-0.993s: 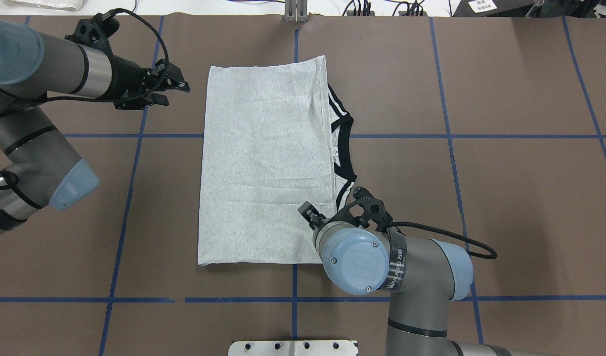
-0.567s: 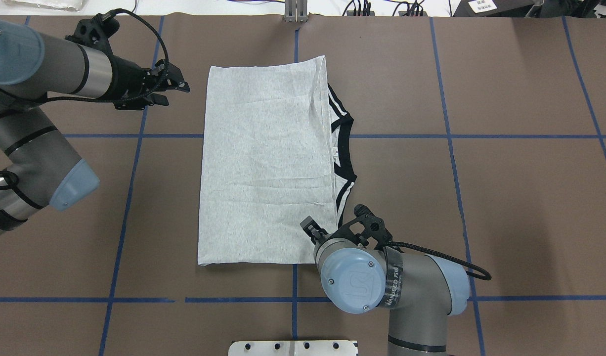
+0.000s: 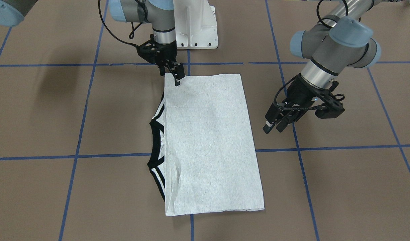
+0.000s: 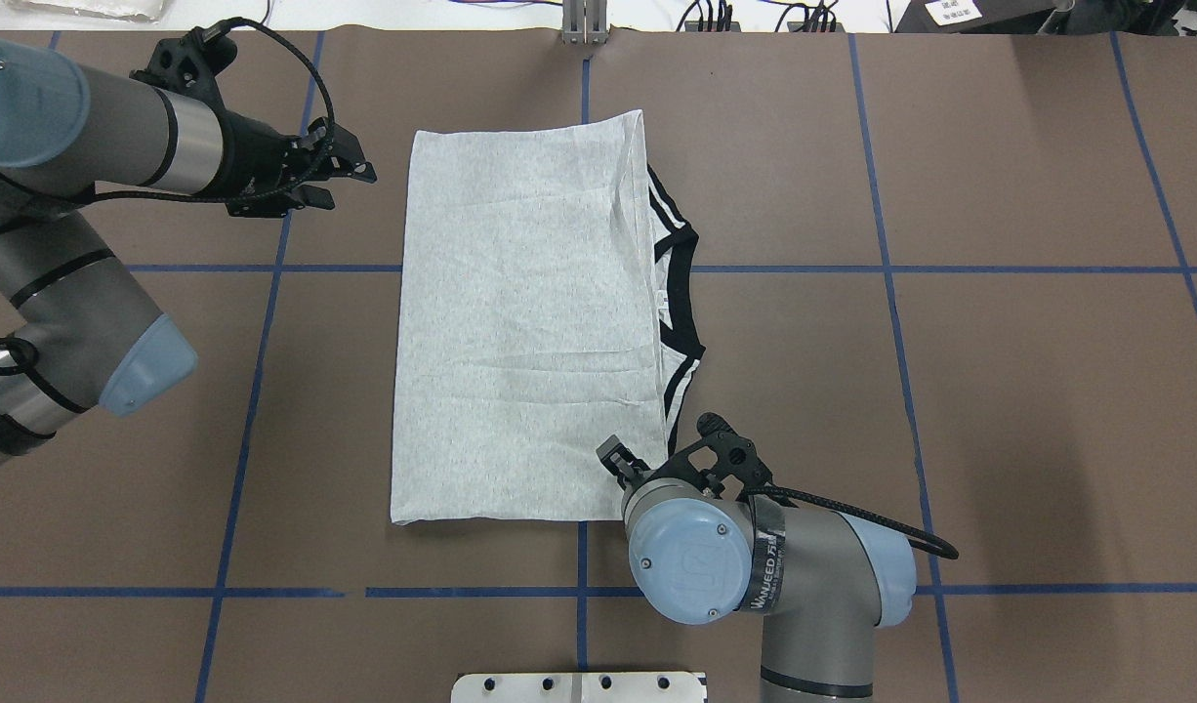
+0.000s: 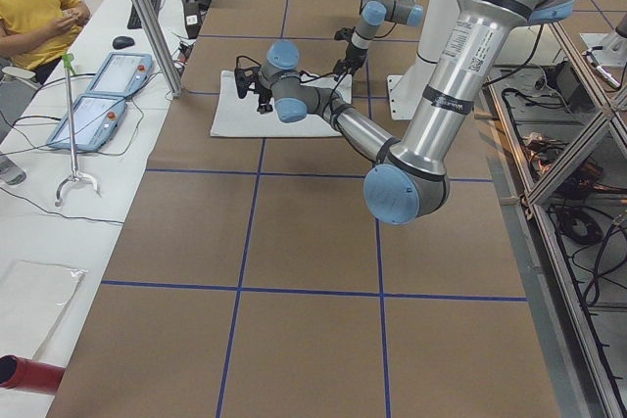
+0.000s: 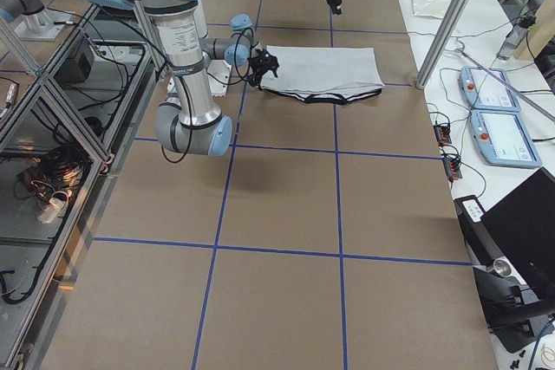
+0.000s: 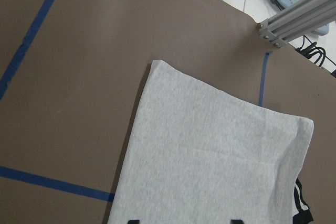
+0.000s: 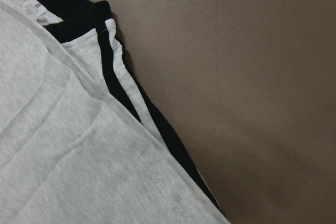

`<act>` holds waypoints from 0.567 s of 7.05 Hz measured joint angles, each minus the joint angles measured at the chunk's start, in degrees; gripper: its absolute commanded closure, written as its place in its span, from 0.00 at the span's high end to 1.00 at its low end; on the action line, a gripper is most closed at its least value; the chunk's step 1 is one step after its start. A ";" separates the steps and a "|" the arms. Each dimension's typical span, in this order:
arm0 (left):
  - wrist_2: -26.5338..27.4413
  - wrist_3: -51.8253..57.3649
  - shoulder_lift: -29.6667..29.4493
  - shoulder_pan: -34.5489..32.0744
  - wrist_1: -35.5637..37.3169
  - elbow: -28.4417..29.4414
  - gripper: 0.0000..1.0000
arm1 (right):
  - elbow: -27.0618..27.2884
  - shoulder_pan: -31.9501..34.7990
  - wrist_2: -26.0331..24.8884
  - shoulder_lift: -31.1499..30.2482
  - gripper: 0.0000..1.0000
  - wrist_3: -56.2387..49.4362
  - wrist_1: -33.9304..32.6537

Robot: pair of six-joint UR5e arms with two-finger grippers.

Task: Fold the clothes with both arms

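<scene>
The clothes are one light grey T-shirt, folded into a flat rectangle in the middle of the table. Its black neck trim and shoulder stripes stick out along the right edge; the print is hidden. In the front-facing view the same shirt lies flat. My left gripper hovers open and empty just left of the shirt's far left corner, and its wrist view looks down on that corner. My right gripper stands at the shirt's near right corner, open, fingers apart over the hem, holding nothing.
The brown table cover carries a grid of blue tape lines. The white pedestal stands at the robot's edge. An aluminium post rises at the far edge. A seated person and two teach pendants are at the side bench.
My right arm has drawn back a little toward the robot's side, its gripper sliding to the shirt's near right corner. The left gripper and the shirt have barely moved.
</scene>
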 measured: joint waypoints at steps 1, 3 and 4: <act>0.00 0.00 0.00 0.00 0.00 0.00 0.65 | -0.55 -0.03 -0.41 0.24 0.76 -0.02 0.19; 0.00 0.00 0.00 0.00 0.00 0.00 0.65 | -1.33 -0.11 -0.92 0.62 0.02 0.10 0.52; 0.00 0.00 0.00 0.00 0.00 0.00 0.66 | -1.47 -0.12 -1.01 0.79 0.00 0.27 0.56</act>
